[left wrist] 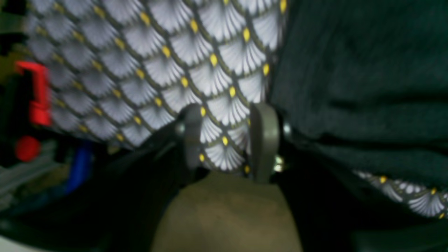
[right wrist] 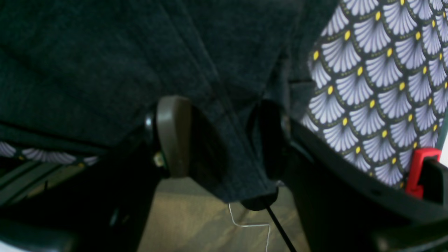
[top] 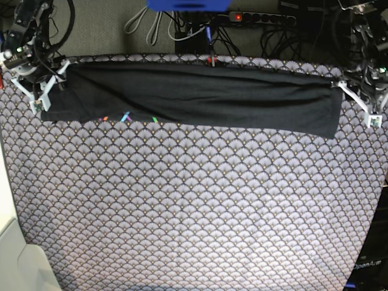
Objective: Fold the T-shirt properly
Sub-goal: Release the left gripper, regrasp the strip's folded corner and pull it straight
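The dark charcoal T-shirt (top: 194, 94) lies as a long, narrow folded band across the far part of the table. Small coloured bits of its print (top: 124, 116) peek out along the near edge. My right gripper (top: 41, 91) is at the band's left end. In the right wrist view it (right wrist: 220, 140) stands open, with a hem of the T-shirt (right wrist: 227, 154) lying loosely between the spread fingers. My left gripper (top: 362, 104) is at the band's right end. In the left wrist view it (left wrist: 228, 140) is open over bare tablecloth, and the T-shirt (left wrist: 360, 80) lies just beside its right finger (left wrist: 264, 140).
A scale-patterned tablecloth (top: 194, 206) covers the table. Behind the far edge are a power strip (top: 260, 18), cables and a blue object (top: 188, 5). Red clamps (left wrist: 38, 94) (right wrist: 421, 168) sit at the table's edges. A white object (top: 18, 260) stands at the near left.
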Robot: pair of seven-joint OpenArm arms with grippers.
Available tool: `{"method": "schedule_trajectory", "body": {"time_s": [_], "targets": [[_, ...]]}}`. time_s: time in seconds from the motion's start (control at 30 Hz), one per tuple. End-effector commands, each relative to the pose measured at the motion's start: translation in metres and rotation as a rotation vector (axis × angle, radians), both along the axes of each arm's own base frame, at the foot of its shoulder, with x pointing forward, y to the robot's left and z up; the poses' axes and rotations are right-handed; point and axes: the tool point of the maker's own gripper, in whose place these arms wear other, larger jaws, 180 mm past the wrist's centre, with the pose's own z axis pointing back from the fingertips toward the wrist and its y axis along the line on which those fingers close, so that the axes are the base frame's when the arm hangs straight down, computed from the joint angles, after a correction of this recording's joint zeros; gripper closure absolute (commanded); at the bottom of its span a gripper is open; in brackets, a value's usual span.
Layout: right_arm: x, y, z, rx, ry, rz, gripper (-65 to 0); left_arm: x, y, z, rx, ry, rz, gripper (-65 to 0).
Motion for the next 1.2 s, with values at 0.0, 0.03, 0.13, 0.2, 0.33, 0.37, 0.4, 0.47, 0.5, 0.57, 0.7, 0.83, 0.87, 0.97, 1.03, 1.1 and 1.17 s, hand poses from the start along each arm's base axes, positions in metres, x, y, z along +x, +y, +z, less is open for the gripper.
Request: {"method": "schedule_trajectory", "body": {"time_s": [0.0, 0.03, 0.13, 0.2, 0.33, 0.37, 0.4, 0.47, 0.5, 0.57, 0.7, 0.83, 0.87, 0.97, 1.03, 1.1, 1.17], "targets": [[0.007, -0.004, 0.009, -0.011, -0.035, 0.003, -32.6, 0.011, 0.006, 0.017, 0.037, -0.044, -0.029, -28.6], [0.007, -0.004, 0.009, -0.011, -0.035, 0.003, -32.6, 0.012, 0.005, 0.018, 0.038, -0.047, -0.041, -30.3], [0.007, -0.004, 0.009, -0.011, -0.035, 0.003, -32.6, 0.013, 0.019, 0.028, 0.047, -0.076, -0.002, -32.1], [0.007, -0.004, 0.009, -0.011, -0.035, 0.003, -32.6, 0.016, 0.025, 0.033, 0.050, -0.090, 0.015, -32.1], [0.006, -0.004, 0.008, -0.011, -0.033, 0.003, -32.6, 0.019, 0.024, 0.035, 0.050, -0.105, 0.011, -32.2], [0.006, -0.004, 0.008, -0.011, -0.033, 0.003, -32.6, 0.020, 0.024, 0.035, 0.045, -0.108, 0.010, -32.3], [0.006, -0.003, 0.008, -0.010, -0.033, 0.004, -32.6, 0.021, 0.022, 0.036, 0.042, -0.112, 0.010, -32.3], [0.006, -0.003, 0.008, -0.010, -0.033, 0.004, -32.6, 0.028, 0.021, 0.040, 0.037, -0.133, 0.012, -32.3], [0.006, -0.003, 0.008, -0.010, -0.033, 0.004, -32.6, 0.033, 0.022, 0.043, 0.034, -0.145, 0.014, -32.4], [0.006, -0.003, 0.008, -0.010, -0.033, 0.004, -32.6, 0.034, 0.023, 0.035, 0.011, -0.134, 0.030, -32.4], [0.006, -0.003, 0.008, -0.010, -0.033, 0.004, -32.6, 0.042, 0.025, 0.017, -0.050, -0.115, 0.067, -32.4], [0.006, -0.003, 0.008, -0.010, -0.033, 0.004, -32.6, 0.048, 0.004, 0.006, -0.112, -0.111, 0.000, -32.4], [0.006, -0.003, 0.008, -0.010, -0.032, 0.004, -32.6, 0.048, 0.001, 0.005, -0.115, -0.110, -0.013, -32.4], [0.006, -0.003, 0.008, -0.010, -0.032, 0.004, -32.6, 0.049, -0.010, 0.002, -0.134, -0.112, -0.037, -32.4], [0.006, -0.003, 0.008, -0.010, -0.032, 0.004, -32.6, 0.050, -0.010, 0.002, -0.139, -0.114, -0.036, -32.4], [0.006, -0.004, 0.008, -0.012, -0.032, 0.005, -32.6, 0.052, -0.009, 0.003, -0.133, -0.116, -0.035, -32.4], [0.006, -0.004, 0.008, -0.012, -0.032, 0.005, -32.6, 0.052, -0.010, 0.002, -0.136, -0.116, -0.036, -32.4]]}}
